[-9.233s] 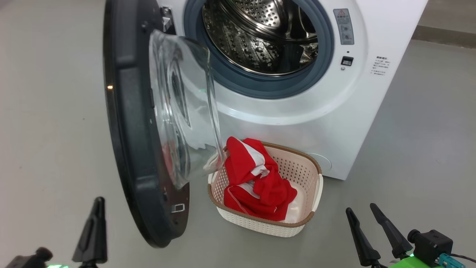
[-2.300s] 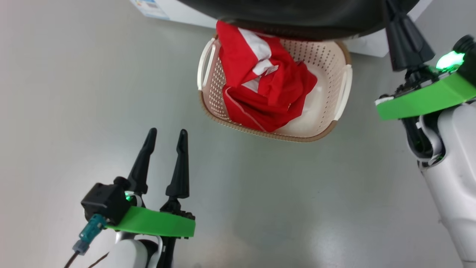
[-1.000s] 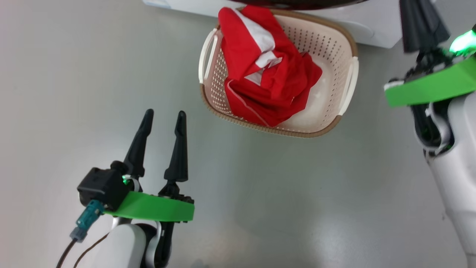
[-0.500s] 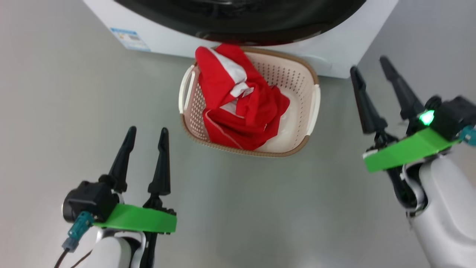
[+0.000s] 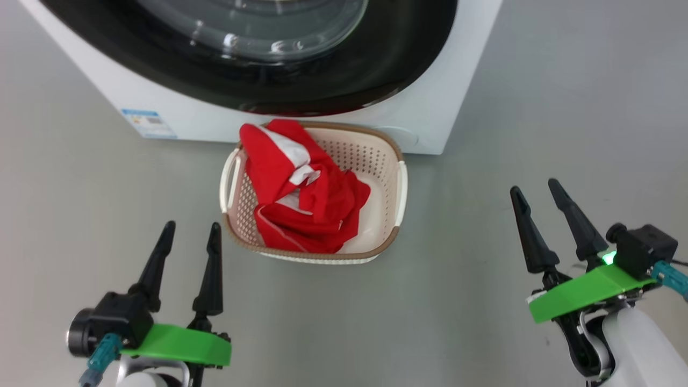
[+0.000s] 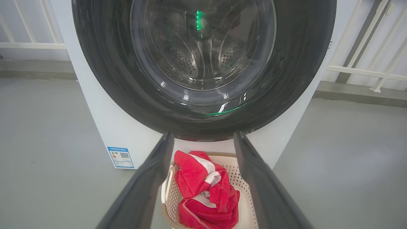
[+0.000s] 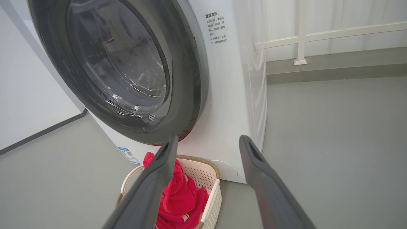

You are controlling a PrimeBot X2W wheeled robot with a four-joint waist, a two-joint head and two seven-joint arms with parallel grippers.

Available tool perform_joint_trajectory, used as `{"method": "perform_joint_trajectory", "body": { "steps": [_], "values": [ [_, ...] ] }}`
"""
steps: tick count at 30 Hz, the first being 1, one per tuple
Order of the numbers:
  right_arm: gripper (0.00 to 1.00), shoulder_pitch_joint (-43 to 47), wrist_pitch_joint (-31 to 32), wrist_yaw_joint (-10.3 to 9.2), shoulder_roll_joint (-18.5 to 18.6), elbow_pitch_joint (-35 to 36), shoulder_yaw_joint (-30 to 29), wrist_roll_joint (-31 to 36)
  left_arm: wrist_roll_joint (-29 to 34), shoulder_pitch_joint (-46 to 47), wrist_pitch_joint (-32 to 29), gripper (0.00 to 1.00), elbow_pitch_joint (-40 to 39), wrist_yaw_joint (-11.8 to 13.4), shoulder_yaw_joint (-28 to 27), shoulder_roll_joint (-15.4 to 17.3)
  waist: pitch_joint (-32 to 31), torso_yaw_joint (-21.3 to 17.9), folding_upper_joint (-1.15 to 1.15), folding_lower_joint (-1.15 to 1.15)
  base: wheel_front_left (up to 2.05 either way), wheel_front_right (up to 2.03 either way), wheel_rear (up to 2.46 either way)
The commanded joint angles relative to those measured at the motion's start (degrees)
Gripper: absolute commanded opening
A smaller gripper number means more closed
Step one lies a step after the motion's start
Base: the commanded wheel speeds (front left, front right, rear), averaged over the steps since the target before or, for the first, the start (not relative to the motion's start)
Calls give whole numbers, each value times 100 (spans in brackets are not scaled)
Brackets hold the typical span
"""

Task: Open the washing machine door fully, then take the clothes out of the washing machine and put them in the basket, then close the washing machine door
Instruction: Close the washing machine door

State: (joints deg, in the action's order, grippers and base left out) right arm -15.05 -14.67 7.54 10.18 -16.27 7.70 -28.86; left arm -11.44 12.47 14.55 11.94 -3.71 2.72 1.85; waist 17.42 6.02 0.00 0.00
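The washing machine door lies shut flat against the white washing machine; its black rim and glass bowl also face me as the door and the door. The red and white clothes lie heaped in the left half of the basket, which stands on the floor against the machine's front. These clothes show between my left fingers, and the clothes beside a right finger. My left gripper is open near the basket's left corner. My right gripper is open, well to the basket's right.
Grey floor surrounds the basket and both arms. A blue label sits low on the machine's front. White railings and a low ledge run behind the machine, and a white wall stands beside it.
The door, wide open 9 s ago, is now shut. Over the last second the head view tilted up and my right arm drew back from the machine.
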Motion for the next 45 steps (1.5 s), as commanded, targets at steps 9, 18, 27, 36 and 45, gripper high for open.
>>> {"method": "perform_joint_trajectory", "body": {
  "steps": [9, 18, 27, 36, 45],
  "values": [
    [100, 610, -33, -5, -92, 227, -141, -41, 174, -336, 45, 100, -46, -177, -516, 103, -583, -589, 0, 0, 0, 0, 0],
    [100, 1006, -33, -5, -130, 255, -291, -25, 178, -649, 45, 100, -68, -259, -701, 103, -889, -801, 0, 0, 0, 0, 0],
    [100, 1414, -33, -5, -144, 283, -455, -10, 264, -937, 45, 100, -37, -253, -845, 103, -1130, -889, 0, 0, 0, 0, 0],
    [100, 1781, -33, -5, -198, 264, -557, -6, 326, -1259, 45, 100, -2, -194, -930, 103, -1405, -964, 0, 0, 0, 0, 0],
    [100, 1939, -33, -5, -219, 304, -618, 8, 354, -1419, 45, 100, -57, -107, -895, 103, -1527, -982, 0, 0, 0, 0, 0]
  ]
}}
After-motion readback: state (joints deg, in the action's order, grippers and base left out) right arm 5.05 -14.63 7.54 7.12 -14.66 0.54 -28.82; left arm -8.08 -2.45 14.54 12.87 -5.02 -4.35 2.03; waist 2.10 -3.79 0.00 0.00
